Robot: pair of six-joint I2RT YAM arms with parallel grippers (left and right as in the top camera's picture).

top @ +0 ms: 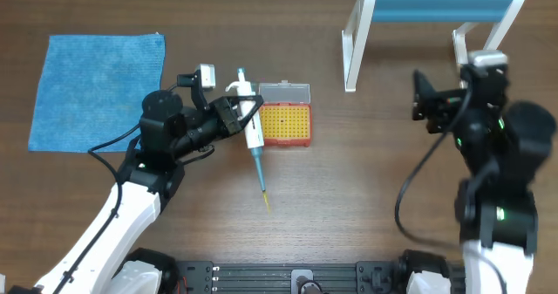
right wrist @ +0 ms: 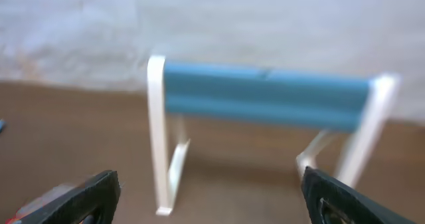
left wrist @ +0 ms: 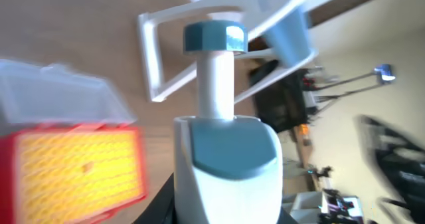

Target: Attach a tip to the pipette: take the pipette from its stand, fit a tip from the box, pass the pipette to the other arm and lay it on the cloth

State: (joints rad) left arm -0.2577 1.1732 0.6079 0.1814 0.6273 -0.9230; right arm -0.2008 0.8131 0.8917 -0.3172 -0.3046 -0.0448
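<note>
**Top view.** The left tool [top: 237,118] is closed on the pipette [top: 254,133], gripping its white body just below the blue-capped head. The pipette lies crosswise to the tool. Its thin shaft points toward the arms' side of the worktop [top: 349,189] and ends in a yellow tip [top: 266,203]. Whether the tip touches the worktop cannot be told. The tip box [top: 286,125], red and packed with yellow tips, stands just ahead of the left tool, on the far side of the pipette. Its clear lid [top: 285,92] is open. The blue cloth [top: 96,92] lies flat behind the left tool, beyond the arm's elbow and well apart from the pipette. The right tool [top: 422,100] is well apart from the pipette and near the stand [top: 436,6], a white frame with a blue bar.

**Left wrist view.** The pipette's head sits clamped in the tool, with its blue push-button pointing away from the wrist. The tip box lies just to one side of the tool. The stand is farther ahead, past the button.

**Right wrist view.** The tool's fingers [right wrist: 86,197] are spread wide and hold nothing. The stand is straight ahead of them, upright on the worktop, and apart from both fingers.
</note>
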